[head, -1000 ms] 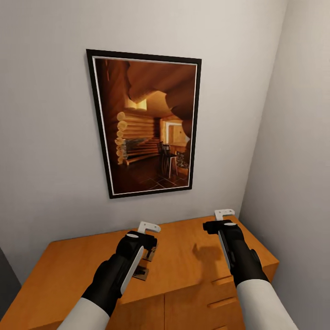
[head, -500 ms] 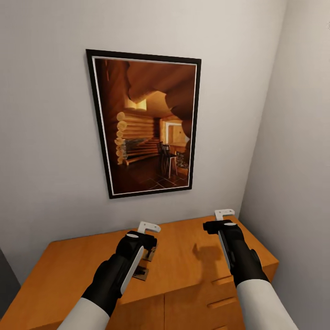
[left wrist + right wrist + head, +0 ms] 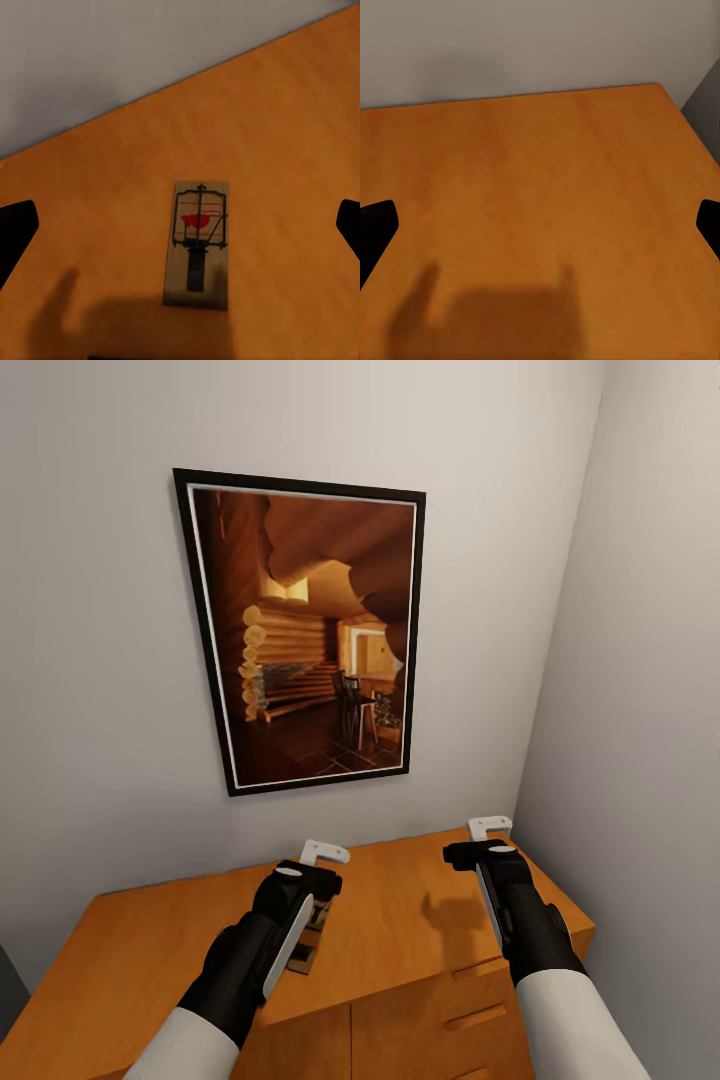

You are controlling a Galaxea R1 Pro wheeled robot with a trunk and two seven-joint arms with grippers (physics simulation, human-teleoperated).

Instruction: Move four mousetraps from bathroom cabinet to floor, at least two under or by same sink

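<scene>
Pale grey walls are closing in a corner of the room, with a black-framed picture of a log-cabin interior [image 3: 300,632] hanging above the low orange-brown wooden cabinet [image 3: 410,920]. Both arms are reaching out over its flat top. The left gripper [image 3: 318,872] is hovering above a small flat rectangular wooden mousetrap [image 3: 196,244] with dark metal spring parts and a red mark, which is lying flat on the cabinet top, a little way out from the wall. In the left wrist view the fingers [image 3: 16,236] are standing wide apart at either edge, with the trap centred between them and nothing in their grasp. The right gripper [image 3: 482,842] is hanging over bare wood near the cabinet's far corner, its fingers [image 3: 375,229] likewise spread wide and holding nothing.

Judging from this, the step in hand is the pickup of a trap from the cabinet. The next move probably calls for lowering the left gripper straight down and pinching the thin board across its narrow width, clear of the spring parts.
</scene>
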